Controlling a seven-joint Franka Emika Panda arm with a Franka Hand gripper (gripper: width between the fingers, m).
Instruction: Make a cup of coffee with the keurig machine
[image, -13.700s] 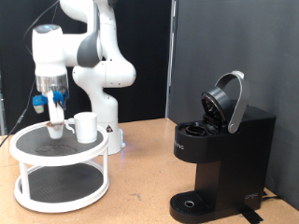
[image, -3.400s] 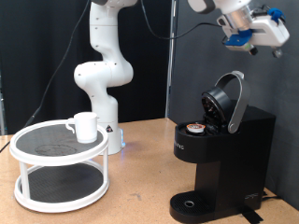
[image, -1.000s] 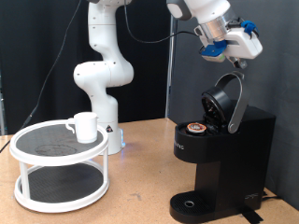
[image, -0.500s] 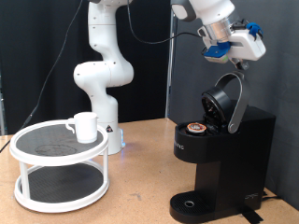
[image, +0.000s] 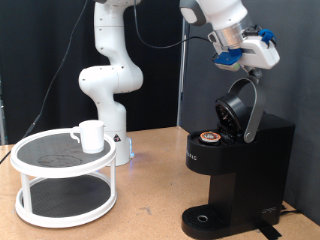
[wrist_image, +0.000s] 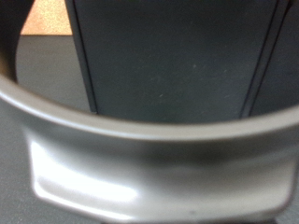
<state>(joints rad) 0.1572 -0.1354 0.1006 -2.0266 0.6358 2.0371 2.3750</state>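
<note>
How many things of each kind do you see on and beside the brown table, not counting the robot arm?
Coffee machine: 1, the black keurig machine, lid raised.
Coffee pod: 1, the brown-topped pod sitting in the machine.
Cup: 1, the white cup on the stand.
Stand: 1, the white two-tier stand.
Total: 4.

A white two-tier round stand (image: 62, 180) sits on the wooden table (image: 150, 205). A black curtain (image: 40, 60) hangs behind the stand.
</note>
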